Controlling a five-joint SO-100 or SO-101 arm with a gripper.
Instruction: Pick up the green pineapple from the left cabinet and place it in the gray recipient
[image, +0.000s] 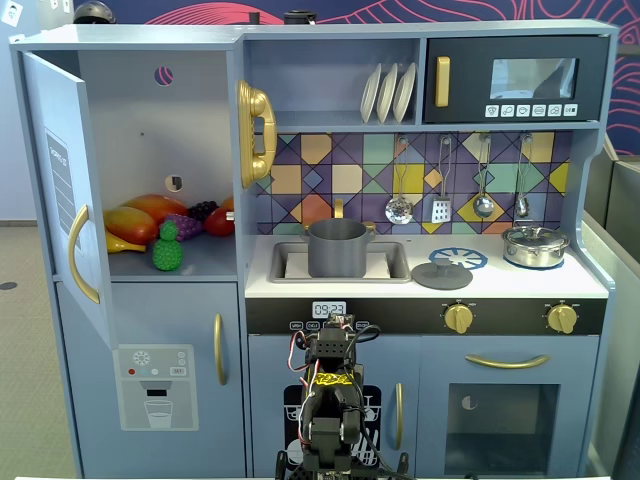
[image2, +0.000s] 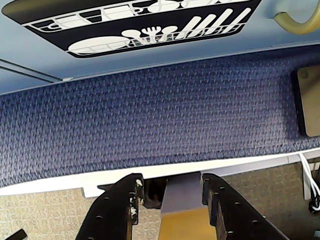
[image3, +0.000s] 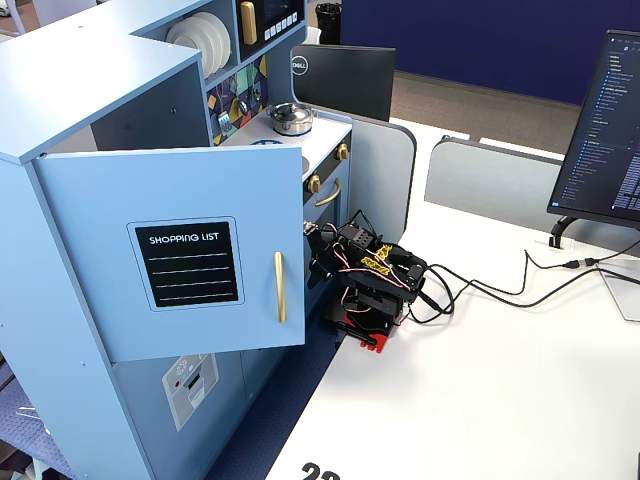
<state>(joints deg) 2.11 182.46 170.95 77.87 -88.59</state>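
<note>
While the black gripper (image2: 170, 192) hangs spread and seemingly empty over woven blue carpet, the bumpy green pineapple (image: 168, 250) sits at left inside the left cabinet (image: 150, 130); the matte gray recipient (image: 336, 247) stands center.

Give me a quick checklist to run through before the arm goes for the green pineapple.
1. Left cabinet door open: ok.
2. Green pineapple upright at the shelf's front edge, nothing in front: ok.
3. Purple grapes sit right behind it, may get bumped: not ok.
4. Gray recipient in the sink, lid off: ok.
5. Gripper empty, fingers apart in the wrist view: ok.
6. Arm folded low, well below the shelf: cannot tell if reach suffices.
</note>
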